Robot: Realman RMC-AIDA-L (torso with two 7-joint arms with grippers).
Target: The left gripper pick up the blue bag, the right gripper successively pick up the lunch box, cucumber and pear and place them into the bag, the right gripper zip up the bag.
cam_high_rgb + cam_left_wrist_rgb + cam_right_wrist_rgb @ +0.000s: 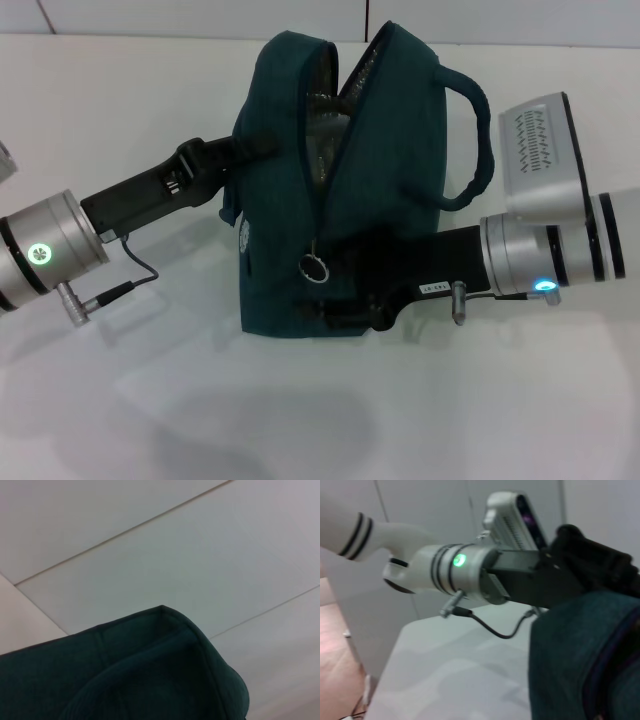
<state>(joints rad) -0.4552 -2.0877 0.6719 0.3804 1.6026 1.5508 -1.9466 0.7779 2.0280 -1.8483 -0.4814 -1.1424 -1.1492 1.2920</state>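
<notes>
White table (150,400): one blue bag (290,260), two grippers.

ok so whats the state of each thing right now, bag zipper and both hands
blue bag: upright on the table, top gaping open
zipper: unzipped, ring pull hanging at the low end
left hand: at the bag's upper side, fingers hidden
right hand: low against the bag's front, near the ring pull, fingers hidden
</notes>
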